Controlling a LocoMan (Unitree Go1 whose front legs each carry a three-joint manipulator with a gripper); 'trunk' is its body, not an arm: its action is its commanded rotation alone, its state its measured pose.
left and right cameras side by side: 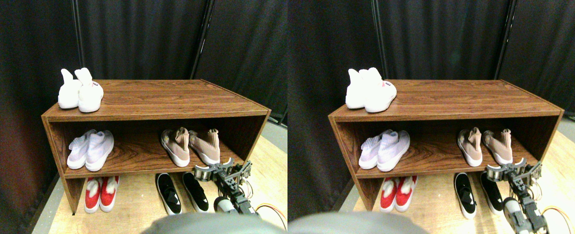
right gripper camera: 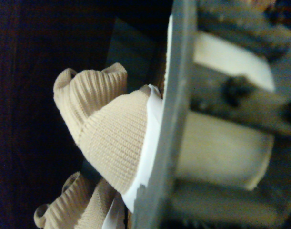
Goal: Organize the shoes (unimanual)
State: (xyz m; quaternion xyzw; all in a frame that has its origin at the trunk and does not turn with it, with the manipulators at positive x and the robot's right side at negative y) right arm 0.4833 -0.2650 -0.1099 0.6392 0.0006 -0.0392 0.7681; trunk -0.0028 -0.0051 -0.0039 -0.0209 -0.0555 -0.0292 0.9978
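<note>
The right gripper (left and right cameras side by side: 224,170) sits just in front of the dusty-pink knit shoes (left and right cameras side by side: 190,145), white-soled with ribbed collars. Whether the jaws are apart or together cannot be determined.

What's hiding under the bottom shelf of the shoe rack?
On the floor under the wooden rack sit two pairs: red shoes at the left and black slip-ons to their right. The red pair's heels are covered by the shelf, and the robot's arm blocks the floor beyond the black ones.

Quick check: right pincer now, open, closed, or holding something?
Right pincer: cannot be told; it sits at the shelf edge by the right dusty-pink shoe, with no grasp visible.
</note>
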